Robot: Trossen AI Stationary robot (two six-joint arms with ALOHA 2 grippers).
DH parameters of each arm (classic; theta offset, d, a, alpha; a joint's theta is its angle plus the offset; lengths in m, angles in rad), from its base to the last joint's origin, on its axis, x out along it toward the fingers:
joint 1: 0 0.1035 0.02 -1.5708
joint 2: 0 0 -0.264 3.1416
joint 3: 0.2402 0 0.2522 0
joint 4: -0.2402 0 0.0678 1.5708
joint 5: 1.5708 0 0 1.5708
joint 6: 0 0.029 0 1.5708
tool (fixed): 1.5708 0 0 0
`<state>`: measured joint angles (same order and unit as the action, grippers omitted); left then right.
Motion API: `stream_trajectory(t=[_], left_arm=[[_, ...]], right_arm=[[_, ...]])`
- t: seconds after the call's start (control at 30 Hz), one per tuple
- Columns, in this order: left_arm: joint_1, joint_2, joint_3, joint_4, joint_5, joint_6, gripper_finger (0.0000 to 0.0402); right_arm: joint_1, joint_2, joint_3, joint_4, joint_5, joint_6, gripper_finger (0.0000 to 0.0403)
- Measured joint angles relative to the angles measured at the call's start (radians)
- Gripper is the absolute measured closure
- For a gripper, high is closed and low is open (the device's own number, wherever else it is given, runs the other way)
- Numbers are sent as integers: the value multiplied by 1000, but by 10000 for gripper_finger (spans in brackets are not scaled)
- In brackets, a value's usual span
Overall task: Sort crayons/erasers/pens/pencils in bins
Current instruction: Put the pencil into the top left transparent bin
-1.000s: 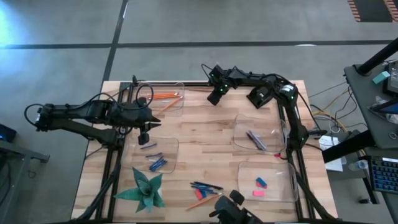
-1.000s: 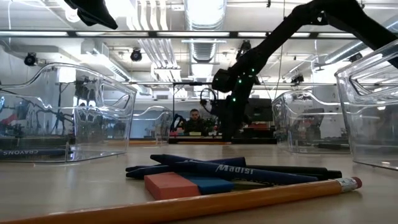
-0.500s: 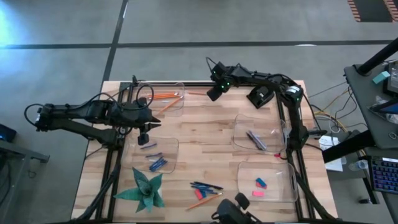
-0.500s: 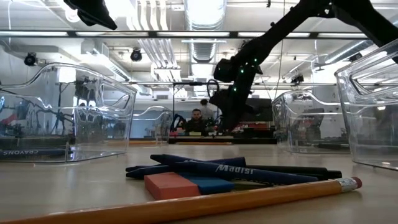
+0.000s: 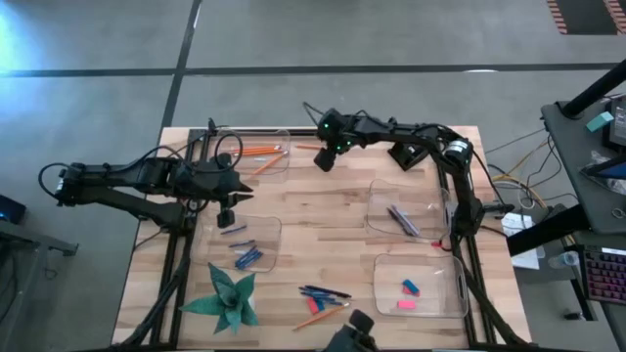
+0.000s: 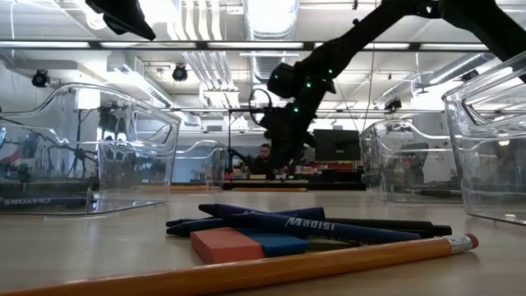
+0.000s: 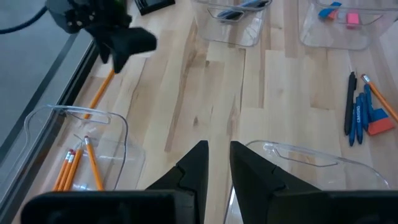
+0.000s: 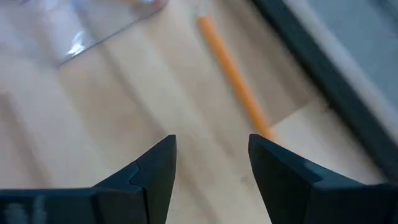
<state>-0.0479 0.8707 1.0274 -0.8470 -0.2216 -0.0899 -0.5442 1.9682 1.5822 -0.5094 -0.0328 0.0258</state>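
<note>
Now the right gripper (image 5: 324, 160), jaws spread and empty, hung above a stray pencil (image 8: 235, 78) just ahead, beside the pencil bin (image 5: 256, 154); next it likely needed lowering to pinch it.

Orange pencils (image 5: 260, 151), dark blue pens (image 5: 326, 292), pink and blue erasers (image 5: 407, 289) — a green leafy plant (image 5: 229, 295) — pale wood table (image 5: 323, 210).
</note>
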Motion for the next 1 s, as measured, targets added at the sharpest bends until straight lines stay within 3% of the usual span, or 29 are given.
stream_trajectory(t=[0.13,0.3,0.6,1.0], left_arm=[[0,2,0,2,-2,-1,349],[0,13,0,2,-4,-2,349],[0,23,6,3,-4,-5,349],[0,23,7,3,-4,-8,349]], right_arm=[[-27,12,3,57,26,8,211],[-65,73,20,41,-51,87,211],[-65,178,100,29,-49,37,211],[-65,338,344,-242,-57,-7,214]])
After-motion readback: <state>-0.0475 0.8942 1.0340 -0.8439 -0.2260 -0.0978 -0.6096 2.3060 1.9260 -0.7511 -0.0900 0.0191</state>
